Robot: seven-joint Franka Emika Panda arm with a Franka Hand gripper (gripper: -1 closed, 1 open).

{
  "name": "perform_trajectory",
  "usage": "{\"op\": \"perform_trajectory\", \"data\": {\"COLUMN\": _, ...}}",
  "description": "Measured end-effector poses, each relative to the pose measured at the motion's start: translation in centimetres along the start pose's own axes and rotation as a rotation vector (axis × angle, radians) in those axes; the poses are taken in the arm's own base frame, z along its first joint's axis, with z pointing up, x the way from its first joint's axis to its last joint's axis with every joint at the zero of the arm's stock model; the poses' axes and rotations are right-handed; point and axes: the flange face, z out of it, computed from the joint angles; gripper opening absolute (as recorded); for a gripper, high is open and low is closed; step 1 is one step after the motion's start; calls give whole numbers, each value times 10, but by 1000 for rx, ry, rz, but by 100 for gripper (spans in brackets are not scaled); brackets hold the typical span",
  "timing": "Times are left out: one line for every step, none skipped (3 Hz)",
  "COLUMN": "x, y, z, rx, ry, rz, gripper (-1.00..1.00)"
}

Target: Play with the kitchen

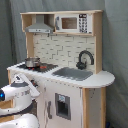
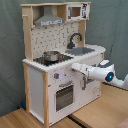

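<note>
Tall toy kitchen (image 1: 65,95) (image 2: 55,75) in white and light wood, standing upright on the floor before a grey curtain. On the counter, a black hob (image 1: 37,66) (image 2: 52,60) carrying a small metal pot (image 1: 32,62) (image 2: 50,55), then a grey sink (image 1: 74,74) (image 2: 80,51) with a curved black tap (image 1: 84,59) (image 2: 74,39) behind it. Pale tile-patterned back (image 1: 57,50) (image 2: 52,37) above the counter. Up top, a grey hood (image 1: 40,25) (image 2: 49,19) over the hob and a toy microwave (image 1: 75,22) (image 2: 77,10) beside it. Below the hob in the second exterior view, knobs (image 2: 56,76) and a shut oven door (image 2: 64,96) with a dark window.
</note>
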Motion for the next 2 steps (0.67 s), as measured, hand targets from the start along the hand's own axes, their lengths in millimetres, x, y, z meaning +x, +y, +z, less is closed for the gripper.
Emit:
{"op": "perform_trajectory", "data": {"x": 0, "y": 0, "z": 0, "rx": 1, "ry": 3, "rz": 102, "gripper": -100}}
{"op": "perform_trajectory", "data": {"x": -1, "y": 0, "z": -1, "rx": 1, "ry": 6, "rz": 210, "gripper": -100}}
